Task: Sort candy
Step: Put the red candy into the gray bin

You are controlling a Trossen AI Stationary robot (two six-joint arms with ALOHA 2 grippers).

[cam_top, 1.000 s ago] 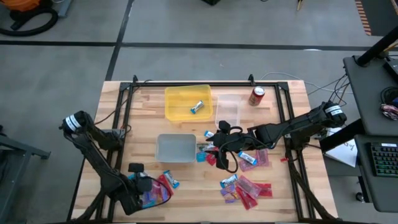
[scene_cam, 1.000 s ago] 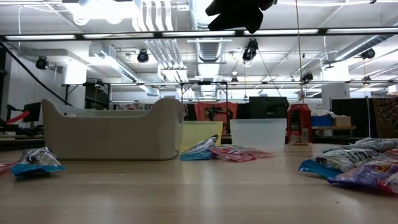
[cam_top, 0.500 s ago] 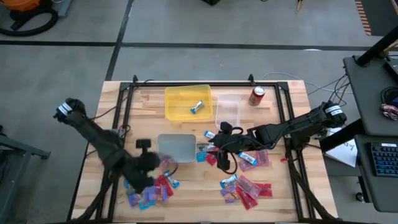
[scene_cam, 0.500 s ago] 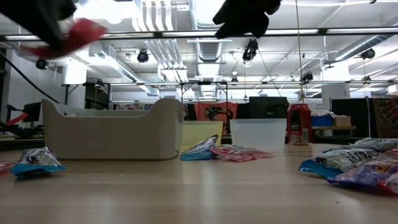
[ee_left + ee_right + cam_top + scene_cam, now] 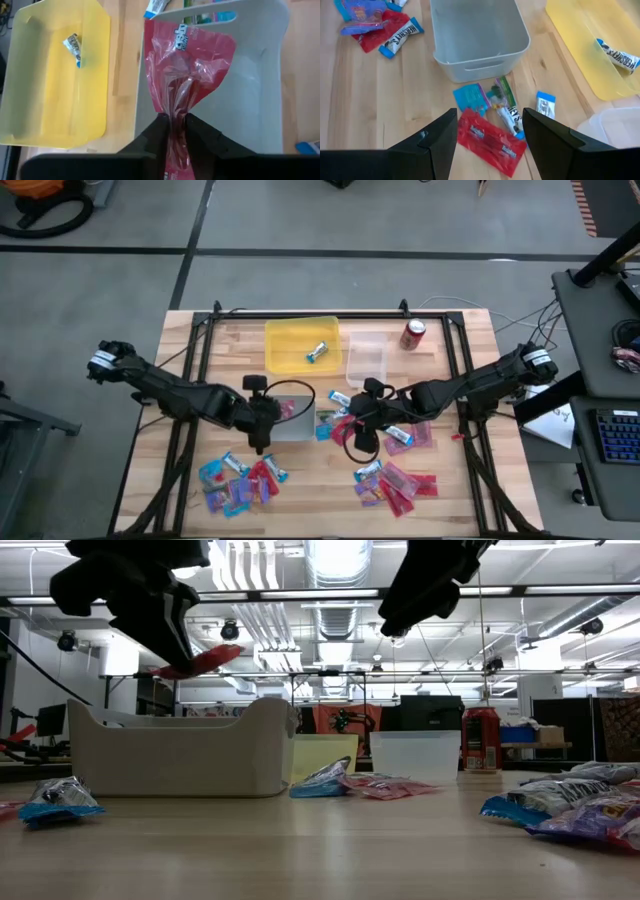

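My left gripper (image 5: 274, 413) hovers over the grey bin (image 5: 283, 428), shut on a red candy packet (image 5: 187, 65). In the low view that packet (image 5: 200, 662) hangs in the air above the bin's rim (image 5: 180, 725). My right gripper (image 5: 490, 145) is open and held above the middle cluster of candy (image 5: 335, 425). Its fingers stand on either side of a red packet (image 5: 490, 140) lying flat on the table, without touching it. One blue-and-silver mini bar (image 5: 317, 352) lies in the yellow bin (image 5: 300, 345). My left gripper pinches the red packet around its crumpled middle (image 5: 175, 125) between its two fingers (image 5: 200, 132). One end of the packet fans out past the fingertips over the inside of the grey bin. It is lifted clear of bin and table.
Loose candy (image 5: 405, 435) lies in a near-left pile (image 5: 240, 480), a near-right pile (image 5: 395, 480) and right of the right gripper. A clear bin (image 5: 365, 360) and a red soda can (image 5: 413, 333) stand at the far side.
My left gripper has risen from the near-left candy pile with the red packet and swung up and toward the far right, ending over the grey bin. The packet is lifted clear. My right gripper has edged slightly toward the table's right.
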